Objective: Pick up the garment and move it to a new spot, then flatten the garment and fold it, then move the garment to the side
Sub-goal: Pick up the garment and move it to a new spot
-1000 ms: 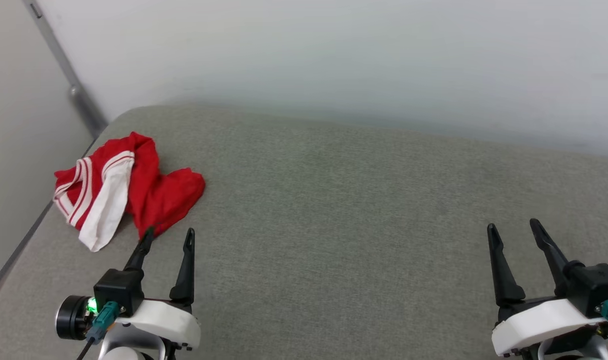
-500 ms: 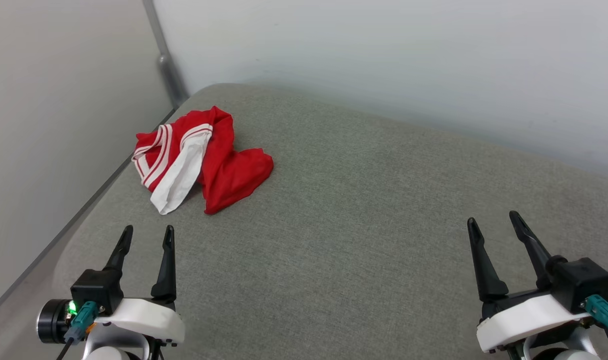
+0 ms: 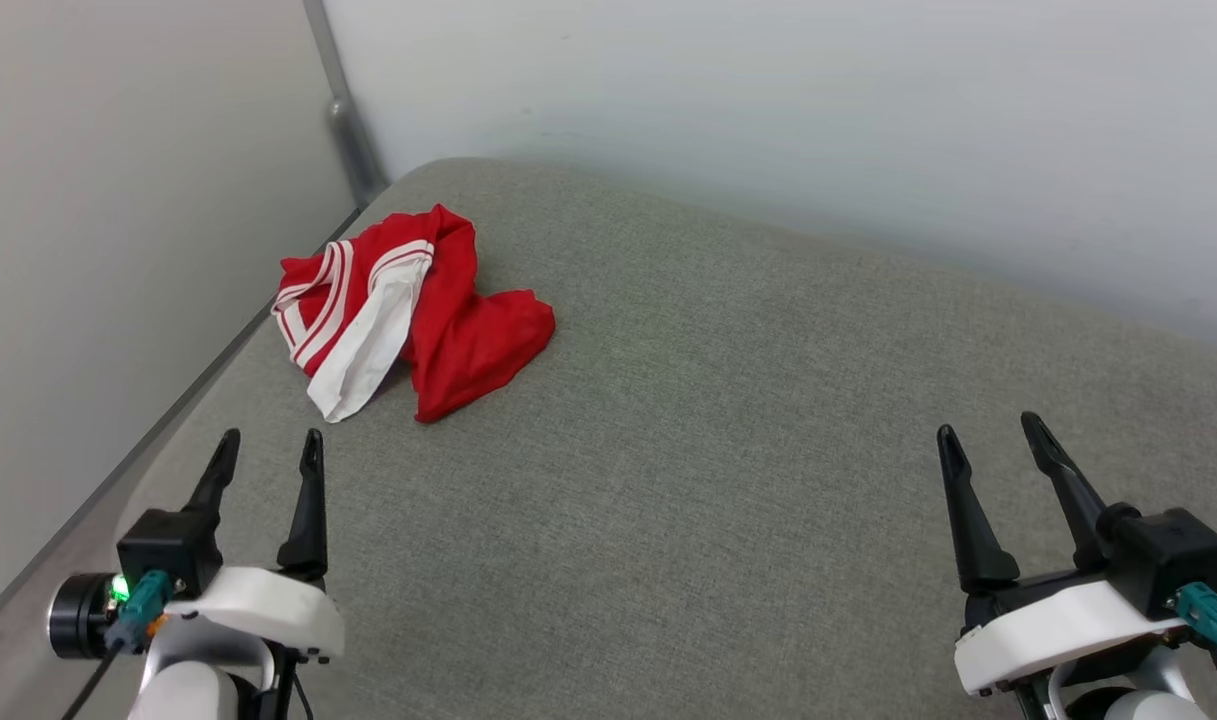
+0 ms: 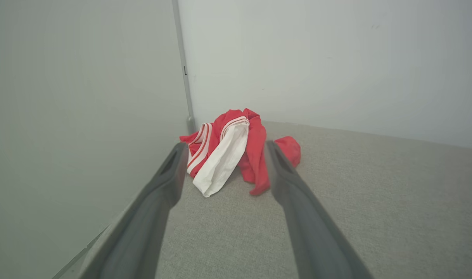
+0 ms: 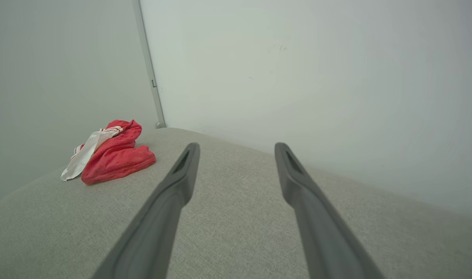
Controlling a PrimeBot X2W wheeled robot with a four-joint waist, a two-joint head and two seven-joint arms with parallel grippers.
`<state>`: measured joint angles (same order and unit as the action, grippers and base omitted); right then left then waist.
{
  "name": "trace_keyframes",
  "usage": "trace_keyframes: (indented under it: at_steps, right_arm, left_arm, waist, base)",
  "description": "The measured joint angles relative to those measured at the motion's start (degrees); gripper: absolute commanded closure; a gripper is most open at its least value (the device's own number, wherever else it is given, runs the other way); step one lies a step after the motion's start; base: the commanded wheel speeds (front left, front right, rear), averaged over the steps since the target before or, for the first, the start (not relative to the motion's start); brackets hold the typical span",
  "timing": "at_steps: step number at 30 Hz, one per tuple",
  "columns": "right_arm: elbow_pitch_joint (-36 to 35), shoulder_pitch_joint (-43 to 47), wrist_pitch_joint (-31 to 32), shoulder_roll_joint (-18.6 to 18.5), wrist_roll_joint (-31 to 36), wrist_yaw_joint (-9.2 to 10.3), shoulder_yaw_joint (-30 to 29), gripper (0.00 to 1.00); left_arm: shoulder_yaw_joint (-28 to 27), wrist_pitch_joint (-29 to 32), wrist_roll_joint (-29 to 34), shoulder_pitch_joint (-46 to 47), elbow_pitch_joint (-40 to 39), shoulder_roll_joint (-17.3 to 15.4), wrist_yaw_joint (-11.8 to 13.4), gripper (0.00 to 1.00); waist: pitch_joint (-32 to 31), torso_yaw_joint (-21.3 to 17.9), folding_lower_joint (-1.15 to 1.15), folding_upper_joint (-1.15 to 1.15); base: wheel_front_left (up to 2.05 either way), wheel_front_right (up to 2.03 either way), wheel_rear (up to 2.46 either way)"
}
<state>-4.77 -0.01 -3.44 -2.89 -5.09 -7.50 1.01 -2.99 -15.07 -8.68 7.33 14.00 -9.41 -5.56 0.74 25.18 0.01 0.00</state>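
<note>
The garment (image 3: 413, 315) lies crumpled near the far left corner of the grey cushioned surface (image 3: 728, 480): red cloth, one white sleeve, red-and-white striped trim. Any print on it is hidden in the folds. My left gripper (image 3: 268, 446) stands open at the lower left, short of the garment and apart from it. Through the left wrist view the garment (image 4: 236, 151) shows ahead between the open fingers of the left gripper (image 4: 225, 148). My right gripper (image 3: 986, 428) is open at the lower right, far from the cloth. The right wrist view has the garment (image 5: 111, 157) at its left and the right gripper (image 5: 236, 149) empty.
A pale wall (image 3: 768, 120) runs along the back of the surface, and a side wall (image 3: 98, 220) closes the left edge. A grey vertical strip (image 3: 343, 110) marks the corner behind the garment. Bare grey fabric stretches from the garment to the right gripper.
The head camera has swung left, so the whole picture shifted right. The left gripper now stands farther back from the garment than a second ago. The garment lies as before.
</note>
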Motion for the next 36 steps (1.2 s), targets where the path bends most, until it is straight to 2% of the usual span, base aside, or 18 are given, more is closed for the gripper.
trace_keyframes:
  at_steps: [5, 10, 20, 27, 32, 36]
  right_arm:
    - [-0.6, -1.1, 0.5, 0.0, 0.2, 0.0, 0.1, 0.0]
    - [-1.3, -2.7, 1.1, 0.0, 0.6, 0.0, 0.4, 0.0]
    - [-2.2, -6.3, 1.7, 0.0, 1.8, 0.0, 0.6, 0.0]
    - [-2.4, -9.0, 1.4, 0.0, 2.1, 0.0, 0.9, 0.0]
    - [-1.9, -10.6, 0.5, 0.0, 1.6, 0.0, 0.8, 0.0]
    - [-1.6, -11.9, 0.2, 0.0, 1.5, 0.0, 0.7, 0.0]
  left_arm:
    - [0.1, 2.7, -0.7, 6.4, 4.0, -1.6, -0.5, 0.0]
    - [0.0, 9.0, -3.1, 14.9, 8.8, -4.3, -1.0, 0.0]
    - [2.5, 25.2, -8.5, 30.9, 17.2, -13.8, -1.8, 0.0]
    - [9.4, 38.6, -15.1, 38.2, 21.6, -21.7, -1.9, 0.0]
    - [14.3, 44.1, -19.5, 40.4, 24.0, -25.6, -1.9, 0.0]
    - [17.1, 48.0, -23.0, 40.8, 26.7, -27.3, -1.9, 0.0]
  waist:
    - [1.9, -1.2, 0.0, 0.0]
    - [5.0, -3.4, 0.0, 0.0]
    - [12.9, -9.7, 0.0, 0.0]
    - [19.2, -13.7, 0.01, 0.0]
    - [23.0, -16.0, 0.0, 0.0]
    - [25.7, -17.4, 0.0, 0.0]
  base:
    - [0.0, 0.0, 0.0]
    - [0.0, 0.0, 0.0]
    - [0.0, 0.0, 0.0]
    - [0.0, 0.0, 0.0]
    - [0.0, 0.0, 0.0]
    - [0.0, 0.0, 0.0]
